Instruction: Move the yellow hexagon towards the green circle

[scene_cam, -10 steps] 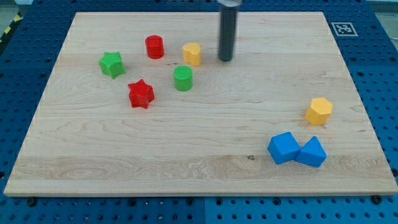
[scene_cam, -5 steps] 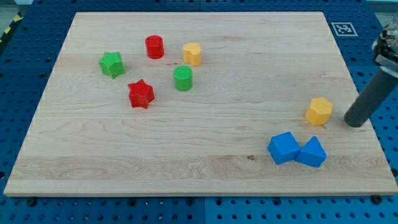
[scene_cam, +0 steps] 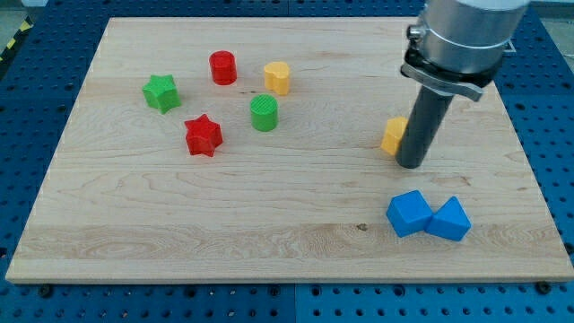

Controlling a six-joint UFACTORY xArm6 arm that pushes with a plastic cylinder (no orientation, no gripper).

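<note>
You have no jaws on this arm, so nothing is gripped or released: it ends in a straight dark rod, and my tip (scene_cam: 411, 165) rests on the pale wooden board (scene_cam: 287, 224) right of centre. The small yellow hexagon block (scene_cam: 392, 135) sits just beside the rod on the view's left, touching it or very nearly so, and the rod hides the hexagon's right edge.

You can see the green circle, a short ribbed cylinder (scene_cam: 264, 113), well apart toward the view's left. Near it stand a second yellow block (scene_cam: 277, 78) just above it, a red cylinder (scene_cam: 222, 68), a red star (scene_cam: 204, 135) and a green star (scene_cam: 161, 92). Below my tip, toward the view's bottom right, a blue cube (scene_cam: 410, 213) touches a blue wedge-like block (scene_cam: 448, 220).
</note>
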